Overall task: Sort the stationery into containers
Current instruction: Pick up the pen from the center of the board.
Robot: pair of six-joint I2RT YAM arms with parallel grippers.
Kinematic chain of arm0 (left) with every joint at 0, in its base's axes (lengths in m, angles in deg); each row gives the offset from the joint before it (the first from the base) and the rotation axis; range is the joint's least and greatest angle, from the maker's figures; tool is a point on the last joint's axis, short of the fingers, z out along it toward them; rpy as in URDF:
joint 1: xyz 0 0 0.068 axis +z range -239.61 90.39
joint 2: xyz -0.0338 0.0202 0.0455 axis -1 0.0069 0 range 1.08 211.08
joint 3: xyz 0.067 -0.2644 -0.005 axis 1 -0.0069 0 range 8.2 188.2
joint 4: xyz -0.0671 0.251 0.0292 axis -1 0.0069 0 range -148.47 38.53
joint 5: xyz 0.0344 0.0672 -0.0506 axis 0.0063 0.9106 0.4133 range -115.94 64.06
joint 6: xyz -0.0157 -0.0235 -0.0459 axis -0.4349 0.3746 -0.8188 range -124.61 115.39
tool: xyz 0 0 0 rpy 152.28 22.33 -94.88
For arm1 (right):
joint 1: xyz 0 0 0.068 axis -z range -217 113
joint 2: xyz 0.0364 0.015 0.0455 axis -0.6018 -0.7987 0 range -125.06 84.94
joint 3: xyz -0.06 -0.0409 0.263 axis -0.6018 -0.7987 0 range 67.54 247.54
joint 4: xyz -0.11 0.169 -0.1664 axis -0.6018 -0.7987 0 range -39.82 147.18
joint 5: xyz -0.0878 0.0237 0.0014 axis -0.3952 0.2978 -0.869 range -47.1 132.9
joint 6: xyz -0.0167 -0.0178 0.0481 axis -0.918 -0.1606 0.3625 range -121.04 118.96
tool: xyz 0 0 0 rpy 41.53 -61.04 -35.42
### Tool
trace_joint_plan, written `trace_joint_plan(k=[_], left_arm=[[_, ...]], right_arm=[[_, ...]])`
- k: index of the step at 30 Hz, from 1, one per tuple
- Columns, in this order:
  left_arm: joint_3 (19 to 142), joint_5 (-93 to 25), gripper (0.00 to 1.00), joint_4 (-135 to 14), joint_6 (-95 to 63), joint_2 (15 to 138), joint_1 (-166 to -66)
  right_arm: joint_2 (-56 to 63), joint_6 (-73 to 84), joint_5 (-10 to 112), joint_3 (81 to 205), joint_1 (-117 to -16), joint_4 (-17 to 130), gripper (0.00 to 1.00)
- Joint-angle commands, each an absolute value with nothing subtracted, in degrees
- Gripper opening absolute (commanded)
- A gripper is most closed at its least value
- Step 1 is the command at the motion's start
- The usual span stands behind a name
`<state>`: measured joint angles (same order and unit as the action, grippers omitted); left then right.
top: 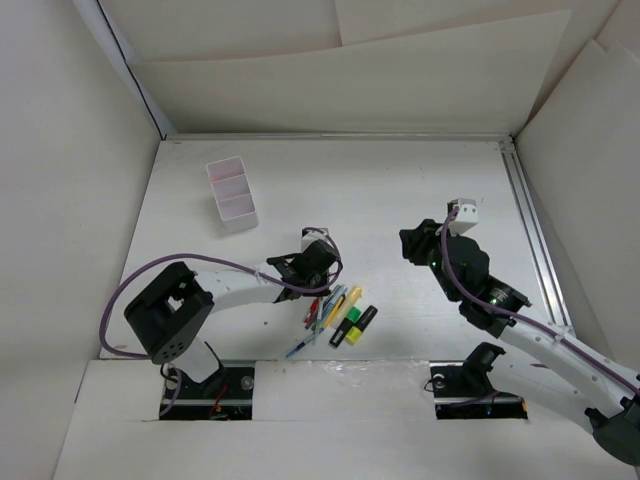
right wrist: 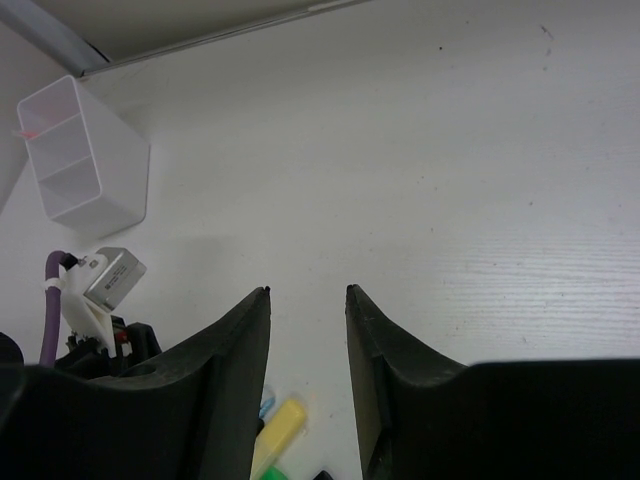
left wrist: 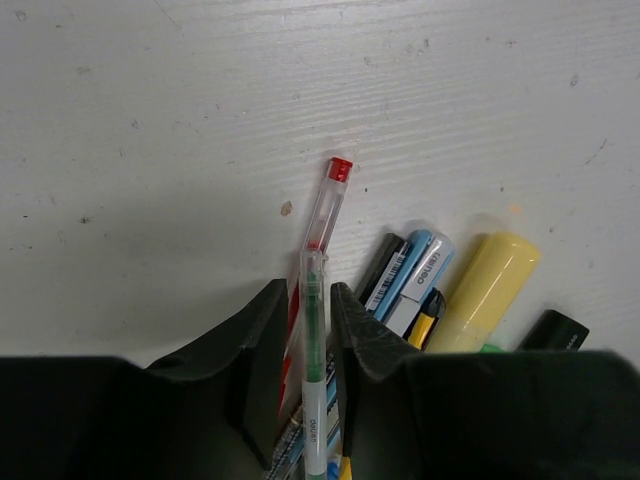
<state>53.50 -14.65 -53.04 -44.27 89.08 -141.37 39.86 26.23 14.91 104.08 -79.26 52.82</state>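
The stationery pile (top: 335, 315) lies near the table's front middle: thin pens and yellow and green highlighters (top: 355, 322). My left gripper (top: 312, 265) sits over the pile's left end. In the left wrist view its jaws (left wrist: 310, 300) stand close on a clear pen with a green refill (left wrist: 314, 330). A red-capped clear pen (left wrist: 330, 200), blue pens (left wrist: 415, 272) and a yellow highlighter (left wrist: 487, 288) lie beside it. The white three-compartment box (top: 232, 195) stands at the back left, also in the right wrist view (right wrist: 85, 160). My right gripper (top: 418, 245) (right wrist: 307, 290) is open and empty above bare table.
White walls close in the table on the left, back and right. A metal rail (top: 530, 220) runs along the right edge. A purple cable (top: 150, 275) loops over the left arm. A loose blue pen (top: 298, 348) lies at the front edge.
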Motion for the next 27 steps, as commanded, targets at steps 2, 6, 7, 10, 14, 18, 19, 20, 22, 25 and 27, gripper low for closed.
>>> trace_joint_plan(k=[2,6,7,10,14,18,19,20,22,25,27], left_arm=[[52.93,-13.11,0.17,-53.19,-44.26,89.49,-141.72],[52.93,-12.59,0.12,-53.19,-44.25,90.02,-141.72],[52.93,-12.58,0.07,-53.19,-44.25,90.02,-141.72],[52.93,-12.58,0.00,-53.19,-44.25,88.88,-141.72],[54.25,-12.06,0.00,-51.88,-44.25,87.31,-141.72],[55.83,-11.53,0.00,-50.12,-43.64,83.44,-141.72],[56.71,-11.53,0.00,-50.12,-43.64,82.65,-141.72],[58.02,-10.40,0.00,-49.60,-43.64,81.07,-141.72],[59.34,-8.90,0.00,-48.97,-43.64,79.74,-141.72],[61.10,-4.78,0.00,-48.97,-43.64,77.98,-141.72],[62.16,-3.10,0.00,-50.46,-43.64,76.67,-139.72]], right_arm=[[40.12,26.38,15.21,104.72,-78.83,54.19,0.42],[40.12,26.38,15.21,104.72,-78.83,54.19,0.42],[40.12,26.38,15.21,104.72,-78.83,54.19,0.42],[40.12,26.38,15.21,104.72,-78.83,54.19,0.42],[40.12,26.38,15.74,105.25,-78.83,54.19,0.42],[40.12,26.38,15.74,105.25,-78.83,54.19,0.42],[40.12,26.38,15.74,105.25,-78.83,54.19,0.42],[40.12,26.38,15.74,105.25,-78.83,54.19,0.42],[40.12,26.38,15.74,105.25,-78.83,54.19,0.42],[40.12,26.38,15.74,105.25,-78.83,54.19,0.42],[40.12,26.38,15.74,105.25,-78.83,54.19,0.42]])
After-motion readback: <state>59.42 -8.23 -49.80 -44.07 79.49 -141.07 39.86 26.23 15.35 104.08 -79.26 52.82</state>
